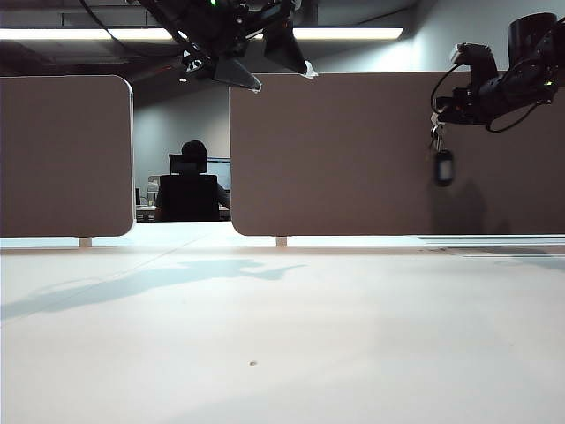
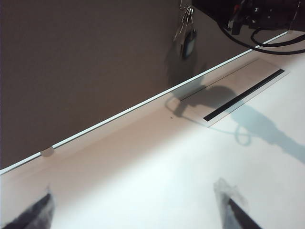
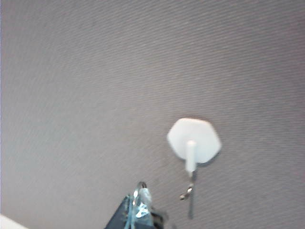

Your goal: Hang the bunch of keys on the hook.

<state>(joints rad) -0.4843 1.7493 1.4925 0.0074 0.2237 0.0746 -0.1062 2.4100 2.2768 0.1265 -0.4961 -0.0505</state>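
Observation:
My right gripper (image 1: 441, 117) is high at the right, close to the brown panel (image 1: 353, 159), and shut on the ring of the bunch of keys (image 1: 442, 164). The black fob and small keys dangle below it. In the right wrist view the silver ring (image 3: 139, 192) sticks out of the shut right gripper (image 3: 141, 212). The hook (image 3: 188, 192) hangs under its pale hexagonal pad (image 3: 194, 137), beside the ring and apart from it. My left gripper (image 1: 284, 79) is open and empty, high above the table's middle. In its wrist view its fingers (image 2: 232, 206) frame bare table, with the keys (image 2: 186, 33) far off.
A second brown panel (image 1: 66, 155) stands at the left, with a gap between the two where a seated person (image 1: 190, 185) shows. A long cable slot (image 2: 244, 94) lies in the white table (image 1: 282, 336) below the right arm (image 2: 257, 14).

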